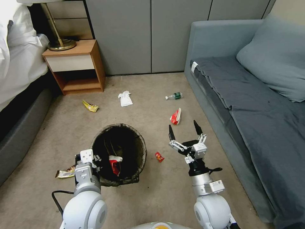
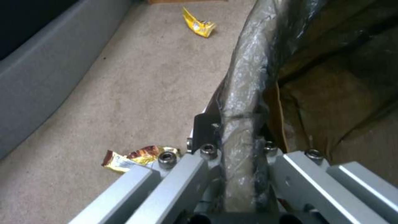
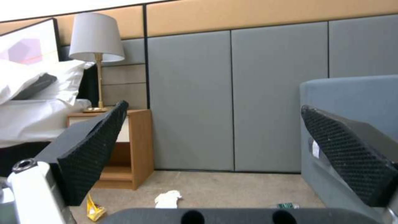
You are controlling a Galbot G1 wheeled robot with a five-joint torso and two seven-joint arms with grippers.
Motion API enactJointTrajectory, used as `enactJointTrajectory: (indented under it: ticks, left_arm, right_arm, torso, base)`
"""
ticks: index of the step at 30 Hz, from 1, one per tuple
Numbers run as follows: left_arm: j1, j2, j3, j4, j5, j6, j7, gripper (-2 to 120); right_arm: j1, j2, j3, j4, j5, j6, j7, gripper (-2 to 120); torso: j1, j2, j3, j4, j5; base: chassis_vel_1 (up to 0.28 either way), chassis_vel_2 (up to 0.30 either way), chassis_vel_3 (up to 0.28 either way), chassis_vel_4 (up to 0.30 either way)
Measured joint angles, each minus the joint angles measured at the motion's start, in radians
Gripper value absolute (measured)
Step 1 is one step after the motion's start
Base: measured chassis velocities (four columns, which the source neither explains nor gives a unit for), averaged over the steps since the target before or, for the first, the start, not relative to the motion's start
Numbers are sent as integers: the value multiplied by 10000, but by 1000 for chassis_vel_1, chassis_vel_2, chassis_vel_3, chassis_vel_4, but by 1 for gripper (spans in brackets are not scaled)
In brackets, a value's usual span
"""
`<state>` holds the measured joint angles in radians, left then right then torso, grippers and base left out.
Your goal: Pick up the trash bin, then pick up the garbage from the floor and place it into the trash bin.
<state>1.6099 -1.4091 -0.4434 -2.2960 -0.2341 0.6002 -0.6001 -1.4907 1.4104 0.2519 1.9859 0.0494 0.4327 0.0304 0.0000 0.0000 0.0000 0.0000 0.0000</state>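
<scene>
I have the left gripper (image 1: 95, 159) clamped on the near-left rim of the trash bin (image 1: 139, 149), and my left wrist view confirms it: the fingers (image 2: 205, 130) pinch the bag-covered rim (image 2: 240, 93), one outside the wall and one inside. In the head view the bin sits in front of me on the carpet (image 1: 165, 197), its dark bag folded over the edge, and I can see a red wrapper (image 1: 114, 166) and a white scrap (image 1: 116, 158) already lying inside. My right gripper (image 1: 185, 128) hovers above the floor to the right of the bin, its two black fingers (image 1: 171, 132) spread wide and holding nothing; the right wrist view shows both textured pads (image 3: 93, 152) far apart, looking toward the grey wall panels. Litter is scattered around. A small red wrapper (image 1: 159, 156) lies just beside the bin on its right, between the bin and my right arm. A larger red and white packet (image 1: 175, 116) lies farther ahead, near the right fingertips. Beyond that I see a small clear bottle with a green label (image 1: 174, 96) close to the sofa (image 1: 254, 105), a crumpled white tissue (image 1: 125, 98) in the middle of the floor, and a yellow wrapper (image 1: 91, 106) near the nightstand (image 1: 77, 66). A brown and gold wrapper (image 1: 65, 173) lies on the carpet just left of my left gripper.
</scene>
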Motion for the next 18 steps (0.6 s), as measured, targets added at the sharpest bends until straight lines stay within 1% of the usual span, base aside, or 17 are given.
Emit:
enactJointTrajectory:
  ticks: [5, 8, 9, 12, 13, 17, 18]
  left_arm:
    - [-14, 15, -41, -55, -26, 0, -10, 0]
    - [-11, 55, -123, -113, -73, 0, -18, 0]
    - [-11, 55, -123, -113, -73, 0, -18, 0]
    - [-10, 98, -223, -154, -116, 0, -35, 0]
    - [-10, 98, -223, -154, -116, 0, -35, 0]
    - [0, 105, -246, -169, -149, 7, -47, 0]
    - [0, 105, -246, -169, -149, 7, -47, 0]
  right_arm:
    - [295, -323, -256, -74, -7, -383, 91, 100]
    - [682, -612, -586, -238, 66, -1012, 192, 100]
    - [682, -612, -586, -238, 66, -1012, 192, 100]
    - [1141, -876, -961, -591, 430, -1680, 229, 100]
    - [1141, -876, -961, -591, 430, -1680, 229, 100]
    - [1951, -1217, -1475, -1291, 1402, -2654, 147, 100]
    - [1951, -1217, -1475, -1291, 1402, -2654, 147, 100]
  torso:
    - [1, 0, 0, 0, 0]
    - [0, 0, 0, 1, 0]
    - [0, 0, 0, 1, 0]
    - [0, 0, 0, 0, 1]
    - [0, 0, 0, 0, 1]
    - [1, 0, 1, 1, 0]
    - [1, 0, 1, 1, 0]
  base:
    - [0, 0, 0, 0]
    - [0, 0, 0, 0]
    - [0, 0, 0, 0]
    - [0, 0, 0, 0]
    - [0, 0, 0, 0]
    - [0, 0, 0, 0]
    - [0, 0, 0, 0]
